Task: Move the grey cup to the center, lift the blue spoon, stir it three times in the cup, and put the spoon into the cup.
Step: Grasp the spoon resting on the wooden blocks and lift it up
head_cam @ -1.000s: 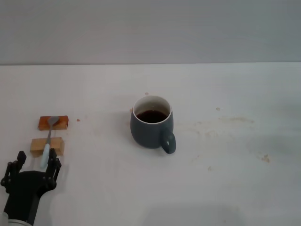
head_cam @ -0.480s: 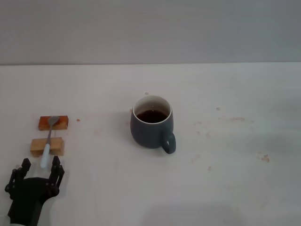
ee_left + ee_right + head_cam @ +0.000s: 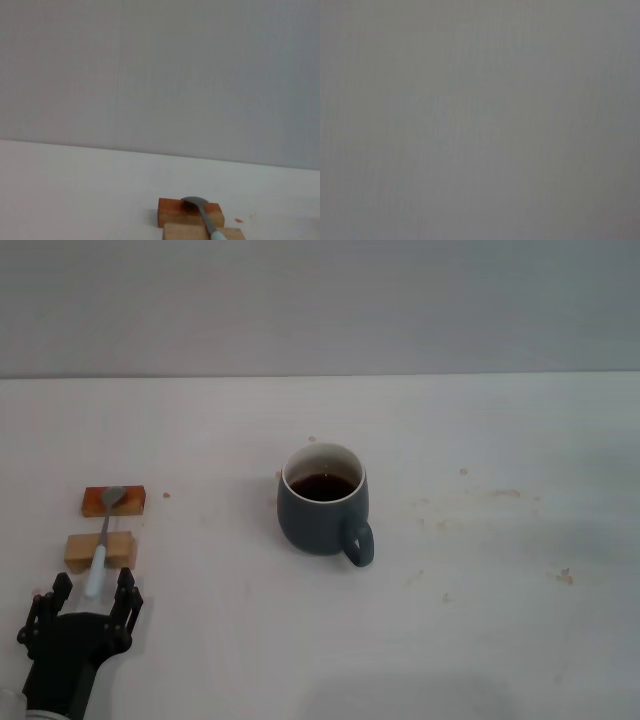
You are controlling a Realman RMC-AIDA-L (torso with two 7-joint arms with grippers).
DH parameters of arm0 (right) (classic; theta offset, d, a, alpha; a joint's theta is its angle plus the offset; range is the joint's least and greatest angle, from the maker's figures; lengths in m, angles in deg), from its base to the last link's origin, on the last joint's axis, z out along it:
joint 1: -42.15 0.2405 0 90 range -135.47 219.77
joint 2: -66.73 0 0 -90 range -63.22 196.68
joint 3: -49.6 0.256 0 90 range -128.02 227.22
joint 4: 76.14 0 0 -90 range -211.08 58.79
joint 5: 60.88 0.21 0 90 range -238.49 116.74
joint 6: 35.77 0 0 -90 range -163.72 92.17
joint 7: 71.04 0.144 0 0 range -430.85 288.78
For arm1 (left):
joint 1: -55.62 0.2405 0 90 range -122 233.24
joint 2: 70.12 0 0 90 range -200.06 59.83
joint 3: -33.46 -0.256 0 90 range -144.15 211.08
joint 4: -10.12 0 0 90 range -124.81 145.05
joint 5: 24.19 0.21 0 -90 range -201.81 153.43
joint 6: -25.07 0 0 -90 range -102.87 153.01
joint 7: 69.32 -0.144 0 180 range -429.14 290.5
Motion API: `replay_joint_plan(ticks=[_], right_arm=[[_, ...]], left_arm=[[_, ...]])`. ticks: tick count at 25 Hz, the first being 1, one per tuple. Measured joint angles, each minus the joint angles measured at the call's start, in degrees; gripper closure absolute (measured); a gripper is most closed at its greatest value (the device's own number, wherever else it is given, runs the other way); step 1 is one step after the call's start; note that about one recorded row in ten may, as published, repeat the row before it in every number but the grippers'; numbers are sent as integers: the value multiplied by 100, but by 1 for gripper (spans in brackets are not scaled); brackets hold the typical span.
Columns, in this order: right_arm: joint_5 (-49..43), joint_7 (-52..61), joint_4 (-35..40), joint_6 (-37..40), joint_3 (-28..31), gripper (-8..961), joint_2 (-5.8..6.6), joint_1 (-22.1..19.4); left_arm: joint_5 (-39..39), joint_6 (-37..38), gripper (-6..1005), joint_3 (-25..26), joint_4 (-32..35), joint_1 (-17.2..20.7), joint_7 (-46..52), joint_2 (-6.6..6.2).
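Blue spoon laid across two wooden blocks on a white tabletop

The spoon's small grey metal bowl rests on the top face of the reddish-brown block, which lies farther from the camera; its thin neck runs from there toward the camera and meets the paler wooden block, where the light-blue handle begins at the picture's edge. The two blocks sit close together, one behind the other, the paler one only partly in frame. A small orange speck marks the tabletop just beside the reddish-brown block. Behind the tabletop stands a plain grey wall, filling most of the view.
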Motion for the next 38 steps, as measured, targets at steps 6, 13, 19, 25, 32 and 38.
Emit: replay_joint_plan(ticks=[6, 13, 19, 25, 32, 38], right_arm=[[0, 0, 9, -7, 15, 939, 4, 13], [0, 0, 23, -8, 17, 939, 9, 14], [0, 0, 23, -8, -10, 939, 10, 14], [0, 0, 12, -15, -27, 938, 9, 13], [-5, 0, 3, -17, -36, 938, 5, -4], [-9, 0, -3, -17, -42, 938, 2, -10]], left_arm=[[-1, 30, 283, -2, -100, -7, -32, -22], [-12, 20, 284, -24, -148, 13, -64, -25], [-12, 46, 412, -41, -180, 55, -70, -33], [-12, 55, 430, -44, -243, 99, -151, -41], [-12, 56, 573, -45, -300, 107, -282, -39], [-11, 56, 608, -52, -307, 116, -290, -36]])
